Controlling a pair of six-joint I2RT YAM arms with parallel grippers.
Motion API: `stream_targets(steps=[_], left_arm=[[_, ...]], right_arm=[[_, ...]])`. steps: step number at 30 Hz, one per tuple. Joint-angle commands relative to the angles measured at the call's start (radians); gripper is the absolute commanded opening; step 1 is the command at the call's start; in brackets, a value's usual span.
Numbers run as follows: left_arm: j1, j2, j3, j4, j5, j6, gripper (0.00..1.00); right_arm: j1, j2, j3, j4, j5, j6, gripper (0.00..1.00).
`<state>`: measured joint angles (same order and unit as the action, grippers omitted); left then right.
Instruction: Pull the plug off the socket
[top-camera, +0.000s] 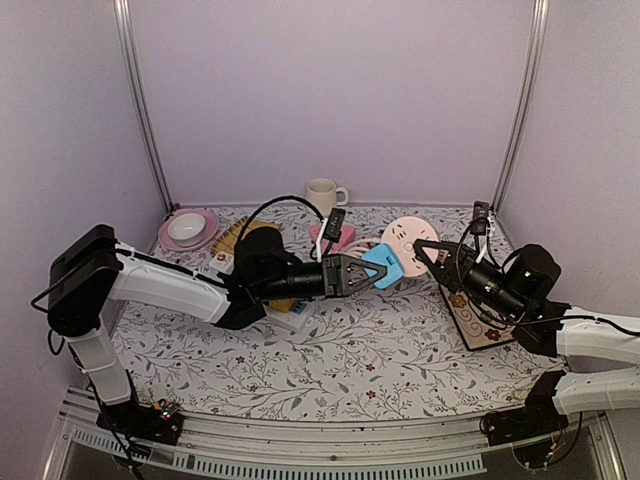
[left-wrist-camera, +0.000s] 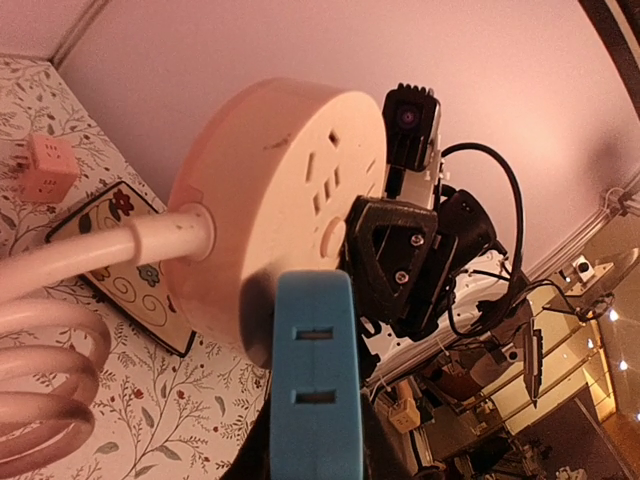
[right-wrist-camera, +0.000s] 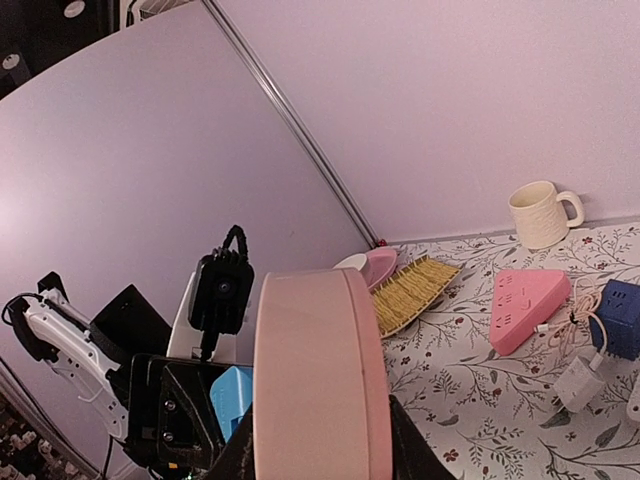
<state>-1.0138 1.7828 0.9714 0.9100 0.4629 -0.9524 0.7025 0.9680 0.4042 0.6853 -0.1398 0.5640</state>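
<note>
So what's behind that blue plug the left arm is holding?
Right behind the blue plug is the round pink socket, held by the right gripper. The plug's pins are covered, so whether it is plugged in cannot be told.

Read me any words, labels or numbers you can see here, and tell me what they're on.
No text can be read.
The socket, plug, mug and pink strip show no legible print; any marks on them are too small or blurred.
</note>
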Motion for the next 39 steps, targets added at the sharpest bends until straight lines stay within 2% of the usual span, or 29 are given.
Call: stream_targets(steps=[1, 9, 17, 23, 28, 32, 39], left_arm=[[-0.055, -0.044, -0.009, 0.272, 0.195, 0.054, 0.00], [-0.057, -0.034, -0.017, 0.352, 0.241, 0.043, 0.00], [-0.071, -0.061, -0.022, 0.302, 0.241, 0.114, 0.00], [-0.083, -0.097, -0.016, 0.193, 0.191, 0.190, 0.00], [-0.080, -0.168, 0.004, -0.108, 0.017, 0.325, 0.00], [-0.081, -0.218, 0.019, -0.379, -0.169, 0.450, 0.00], [-0.082, -0.232, 0.017, -0.609, -0.357, 0.543, 0.00]], right_arm=[[-0.025, 0.011, -0.022, -0.020, 0.201, -0.025, 0.03], [-0.030, 0.028, 0.008, -0.010, 0.112, -0.036, 0.03], [-0.077, 0.077, 0.051, 0.008, -0.033, -0.019, 0.03], [-0.083, 0.075, 0.061, -0.017, -0.033, -0.011, 0.03], [-0.083, 0.054, 0.098, -0.179, -0.024, 0.038, 0.03], [-0.084, 0.034, 0.077, -0.281, -0.085, 0.093, 0.03], [-0.084, -0.005, -0.023, -0.330, -0.227, 0.238, 0.03]])
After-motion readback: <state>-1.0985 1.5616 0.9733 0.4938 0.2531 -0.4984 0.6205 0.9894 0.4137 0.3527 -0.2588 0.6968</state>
